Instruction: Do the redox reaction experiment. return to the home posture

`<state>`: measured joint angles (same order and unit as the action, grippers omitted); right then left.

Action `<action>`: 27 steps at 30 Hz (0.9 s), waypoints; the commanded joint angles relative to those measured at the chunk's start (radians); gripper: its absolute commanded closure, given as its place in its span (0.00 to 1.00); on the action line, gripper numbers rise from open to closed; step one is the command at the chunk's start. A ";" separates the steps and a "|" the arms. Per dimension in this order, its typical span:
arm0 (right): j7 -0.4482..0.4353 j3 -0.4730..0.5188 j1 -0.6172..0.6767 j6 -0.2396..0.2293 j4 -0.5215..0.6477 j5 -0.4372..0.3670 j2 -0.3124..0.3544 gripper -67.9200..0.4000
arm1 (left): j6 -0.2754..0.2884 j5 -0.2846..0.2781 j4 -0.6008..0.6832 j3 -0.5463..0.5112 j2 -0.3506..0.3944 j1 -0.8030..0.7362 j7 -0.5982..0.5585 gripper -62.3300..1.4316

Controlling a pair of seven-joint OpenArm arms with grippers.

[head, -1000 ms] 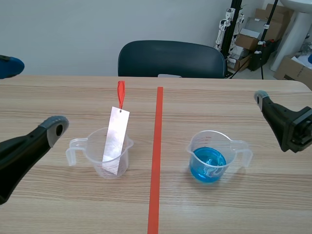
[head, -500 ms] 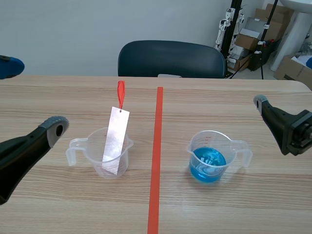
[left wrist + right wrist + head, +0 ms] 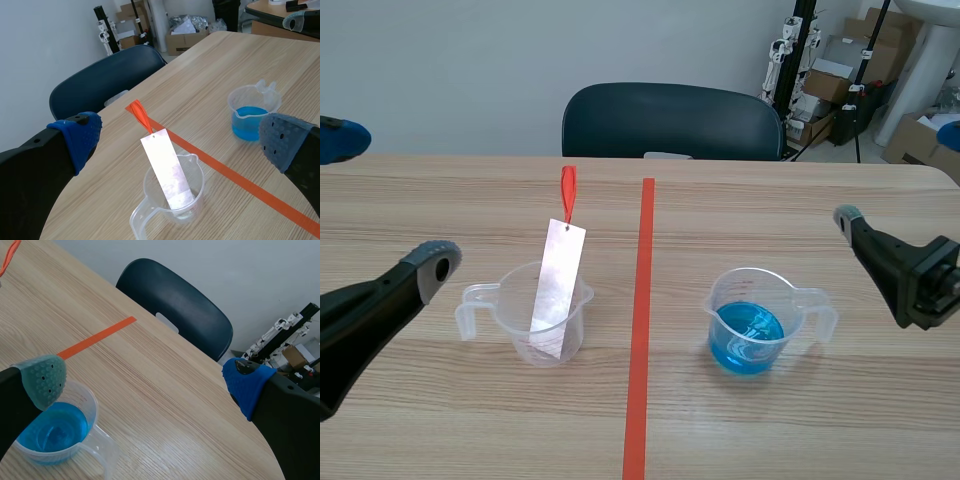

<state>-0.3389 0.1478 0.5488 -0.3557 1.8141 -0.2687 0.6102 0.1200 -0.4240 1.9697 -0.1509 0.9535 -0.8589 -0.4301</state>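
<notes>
Leaning in the left cup point(image 3: 505, 300), the strip point(image 3: 556, 290) is resting with its lower end near the bottom and its red tag point(image 3: 568, 190) sticking out over the far rim. The blue liquid point(image 3: 747, 335) is sitting in the right cup point(image 3: 790, 298), on the other side of the tape line point(image 3: 640, 330), and the two cups are standing well apart on the table point(image 3: 820, 430). Whether the left cup is holding any liquid, I cannot tell.

The left gripper point(image 3: 182, 140) is hanging near the left cup without touching it. Its fingers are spread wide and are carrying nothing. The right gripper point(image 3: 145, 381) is hanging near the right cup, on the side away from the line. It is released too, with nothing between its pads.

From this I am judging that the work with the things themselves is over: nothing is being held, the strip is parked in its cup, and no liquid is lying on the wood. Both arms are coming in low from their own sides, so the last step, going to the home posture, is looking far along. What is left, in my opinion, is only the small rest of that retreat. Whether the arms are already sitting exactly at home, the pictures are not showing.
</notes>
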 commanded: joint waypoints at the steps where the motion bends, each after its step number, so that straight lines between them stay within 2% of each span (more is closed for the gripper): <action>1: -0.015 0.008 -0.011 0.004 0.011 -0.010 0.016 0.00 | -0.002 -0.006 0.016 -0.003 0.000 -0.003 -0.014 0.00; 9: -0.015 0.008 -0.011 0.004 0.011 -0.003 0.016 0.00 | -0.003 -0.006 0.014 -0.003 0.000 -0.003 0.046 0.00; 13: -0.015 0.008 -0.011 0.004 0.011 -0.003 0.016 0.00 | -0.029 0.001 0.011 -0.003 0.000 -0.002 0.091 0.00; 18: -0.015 0.008 -0.011 0.004 0.011 -0.003 0.016 0.00 | -0.027 0.001 0.001 -0.003 0.001 0.005 0.081 0.00; 27: -0.016 0.008 -0.011 0.004 0.011 -0.003 0.016 0.00 | -0.026 0.001 -0.002 -0.003 0.006 0.065 0.166 0.00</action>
<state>-0.3393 0.1478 0.5488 -0.3557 1.8141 -0.2611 0.6102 0.0975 -0.4168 1.9640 -0.1509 0.9565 -0.7948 -0.2508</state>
